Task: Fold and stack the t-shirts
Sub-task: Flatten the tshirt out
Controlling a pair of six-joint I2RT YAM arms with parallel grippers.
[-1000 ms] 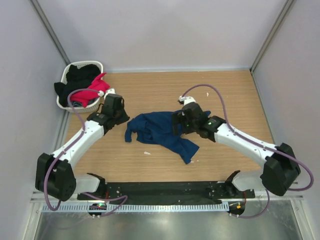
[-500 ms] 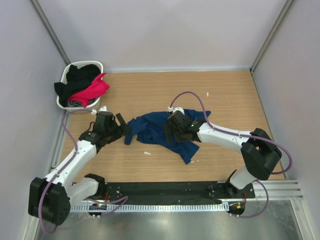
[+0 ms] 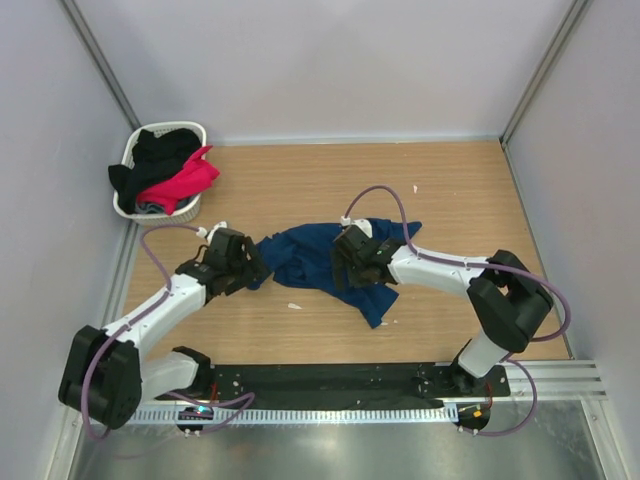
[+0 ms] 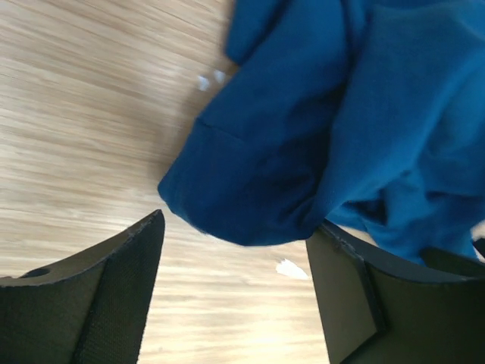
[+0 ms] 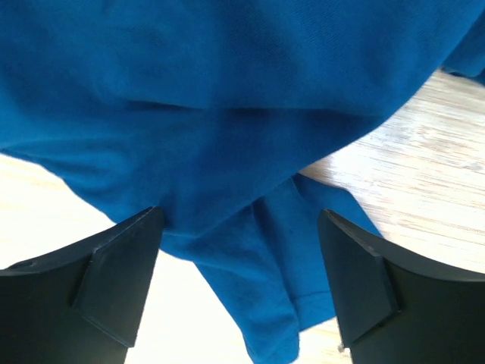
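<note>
Both my arms have closed in on the cloth over the last second: my left claw (image 3: 250, 268) has swung away from the basket (image 3: 128, 158) and down to the left end of the navy t-shirt (image 3: 305, 258), and my right claw (image 3: 347, 268) has dropped lower over the shirt, elbow folded back. The shirt itself has hardly shifted; it lies crumpled near the centre of the bench (image 3: 300, 185), its long axis running roughly left to right, with one tail trailing toward my bases on the right. The pink t-shirt (image 3: 188, 180) and the black t-shirt (image 3: 152, 150) sit heaped in the basket at the far left corner, untouched. My left claw (image 4: 235, 227) stands wide, with a rounded fold of the shirt's edge lying just ahead of the gap and nothing pinched; bare wood shows to its left, so all the cloth lies to my right of it. My right claw (image 5: 239, 216) is wide too, hovering low over a broad spread of navy with a narrow flap hanging between the fingers, not gripped. I judge the shirt is yet to be spread flat before any fold, and that my left claw is the nearer one to a free edge: closing on that fold and drawing it leftward, away from the right claw, looks the likely way to open the heap.
</note>
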